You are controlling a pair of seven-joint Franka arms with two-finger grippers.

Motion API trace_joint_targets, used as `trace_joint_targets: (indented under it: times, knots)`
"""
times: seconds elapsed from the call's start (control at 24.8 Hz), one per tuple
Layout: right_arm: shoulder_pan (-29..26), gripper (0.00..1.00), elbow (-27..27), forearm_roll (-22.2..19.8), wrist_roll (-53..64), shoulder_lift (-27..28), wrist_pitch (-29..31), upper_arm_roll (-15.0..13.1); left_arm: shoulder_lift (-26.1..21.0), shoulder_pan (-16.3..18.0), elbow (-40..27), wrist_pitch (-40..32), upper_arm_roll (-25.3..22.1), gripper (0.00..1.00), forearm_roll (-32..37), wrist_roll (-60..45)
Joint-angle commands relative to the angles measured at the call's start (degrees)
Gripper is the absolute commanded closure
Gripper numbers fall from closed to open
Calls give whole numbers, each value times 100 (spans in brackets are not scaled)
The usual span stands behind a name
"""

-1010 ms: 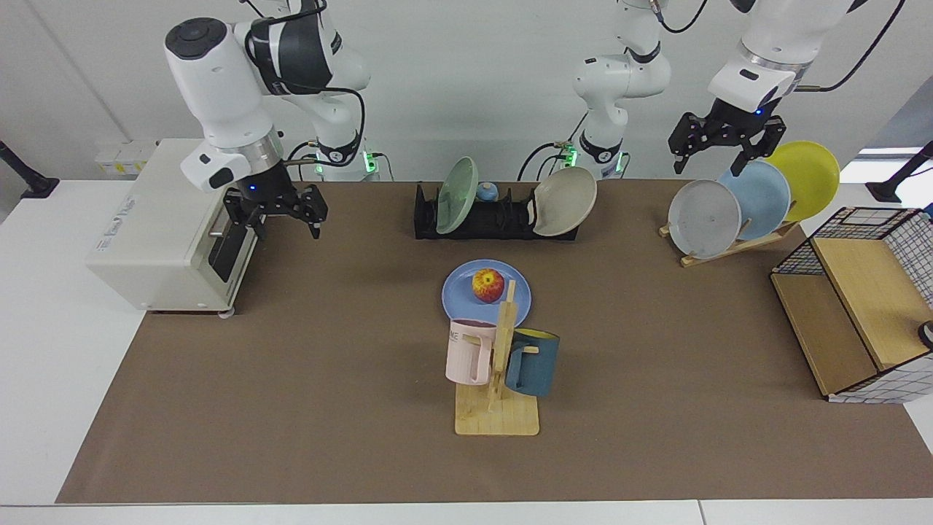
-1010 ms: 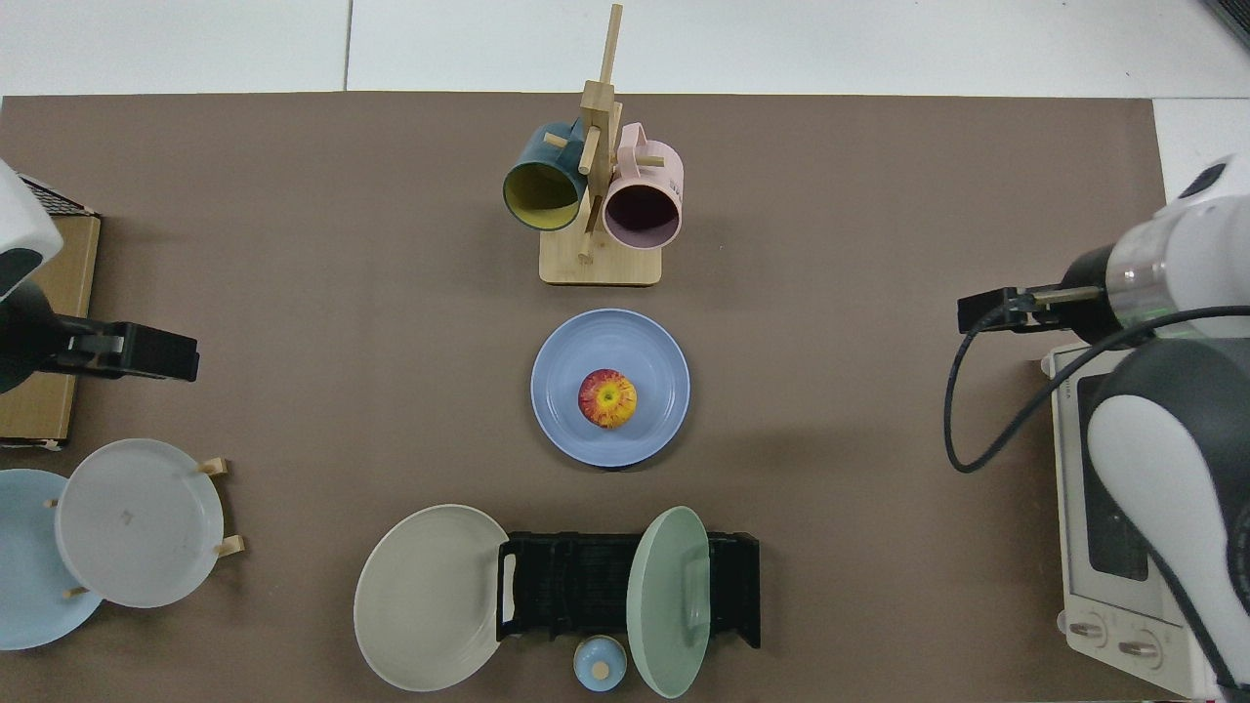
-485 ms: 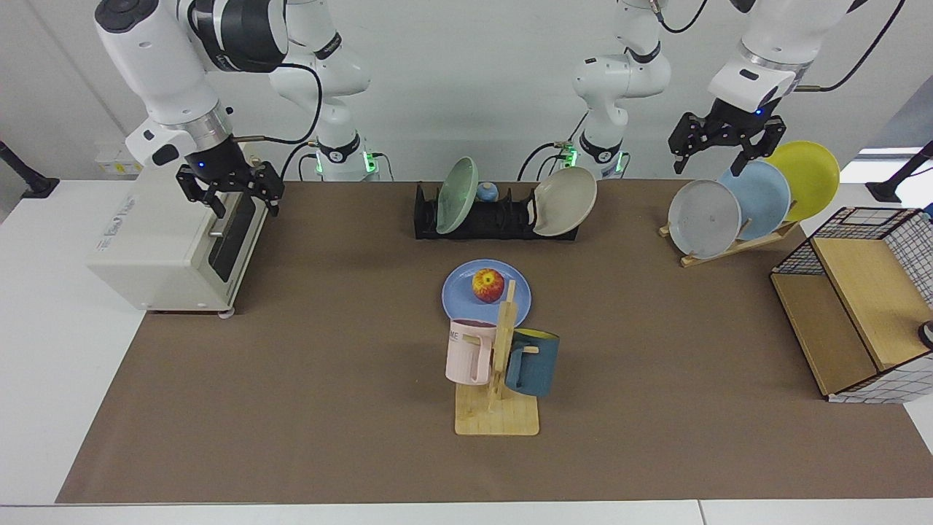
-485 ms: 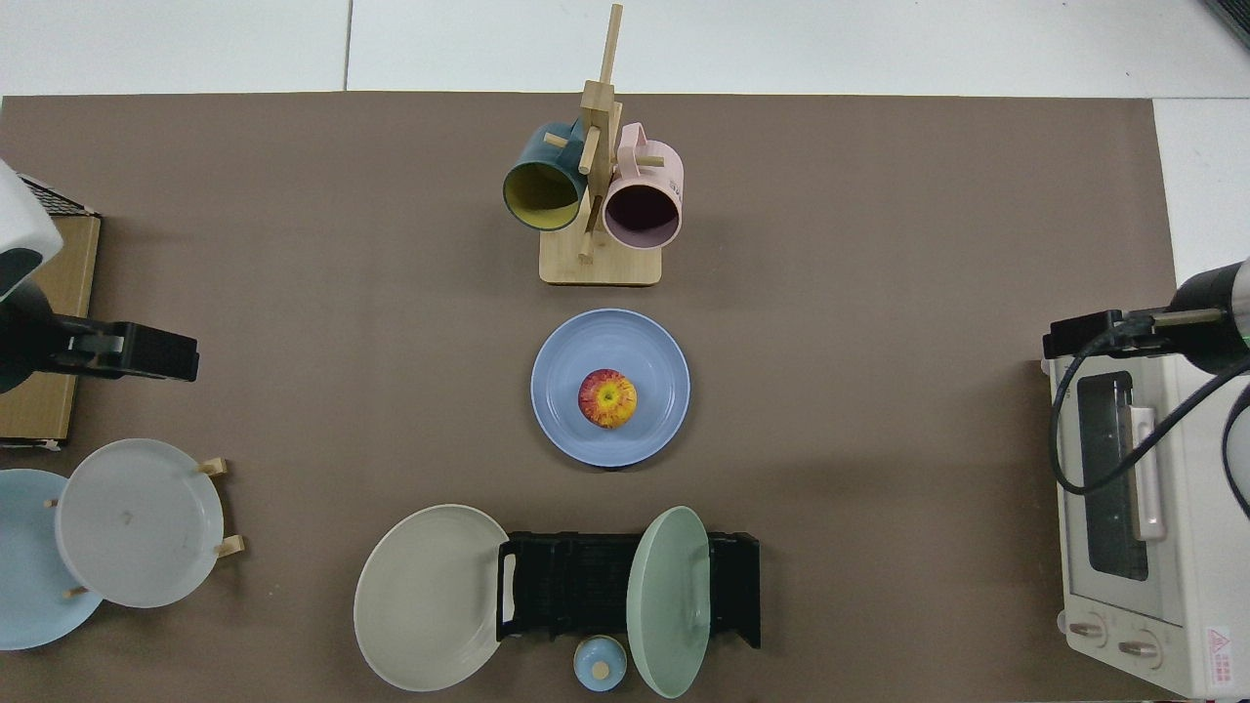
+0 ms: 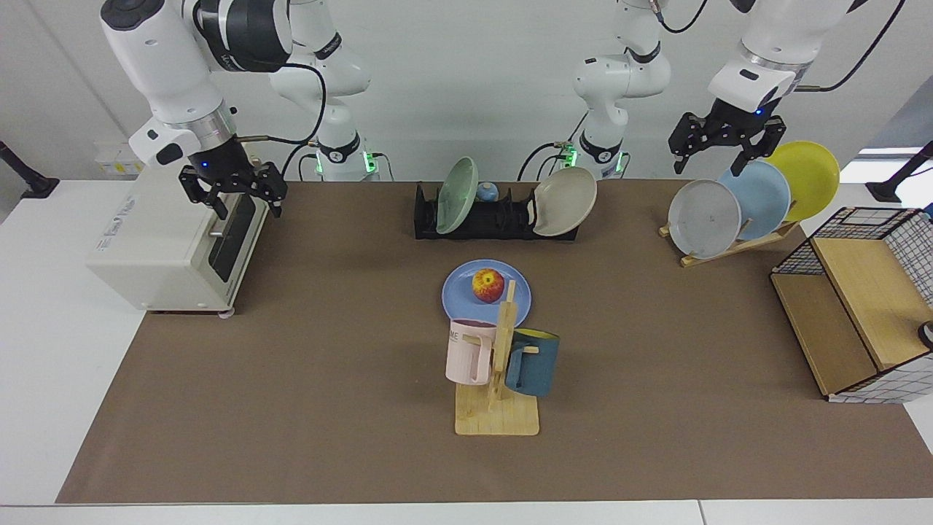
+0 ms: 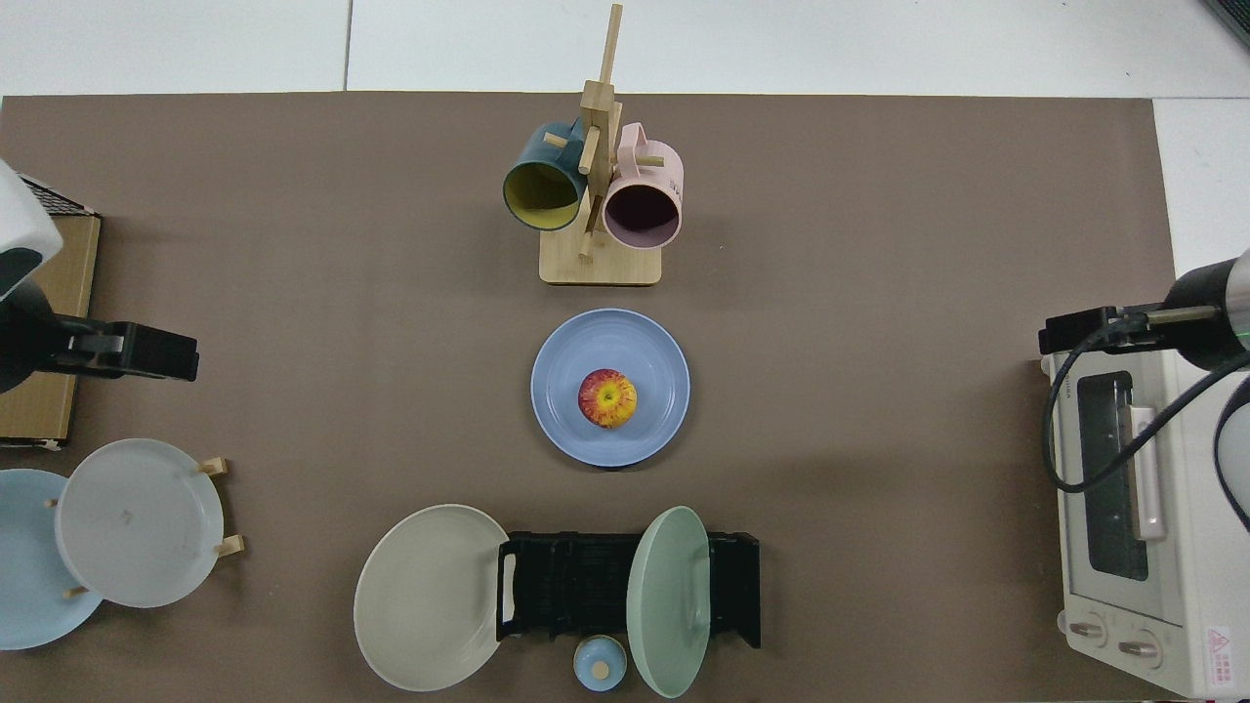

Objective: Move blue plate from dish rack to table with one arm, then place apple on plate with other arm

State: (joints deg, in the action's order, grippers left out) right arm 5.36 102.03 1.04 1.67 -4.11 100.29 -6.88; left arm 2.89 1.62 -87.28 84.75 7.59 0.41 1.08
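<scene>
While your apple [image 5: 488,285] sits on the blue plate [image 5: 455,293], the open right gripper [image 5: 232,194] and open left gripper [image 5: 726,153] hang well apart from it.

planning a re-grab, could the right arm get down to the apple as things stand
Probably yes. The apple sits uncovered on the blue plate, with bare mat between it and the right tool, open above the oven. The mug stand is on the far side of the plate from the arms, clear of that path.

right gripper [image 5: 232,191] risen and drawn back off the brown mat toward 10 o'clock in the facing view, now over the toaster oven [image 5: 169,244] front, fingers spread as before
</scene>
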Motion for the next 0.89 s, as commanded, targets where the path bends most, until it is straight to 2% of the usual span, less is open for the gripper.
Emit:
trace_joint_targets:
  times: [0.0, 0.16, 0.4, 0.85]
  knots:
    - [-614, 0, 71, 11, 211, -90, -124, 441, 45, -74, 0, -55, -47, 0, 109, -73]
    - [-747, 0, 80, 37, 176, -203, -71, 618, 36, -74, 0, -55, -47, 0, 109, -73]
    - [-756, 0, 80, 134, 131, -186, -27, 548, 36, -74, 0, -55, -47, 0, 109, -73]
    - [-764, 0, 133, 2, 149, -248, -124, 521, 36, -74, 0, -55, -47, 0, 109, -73]
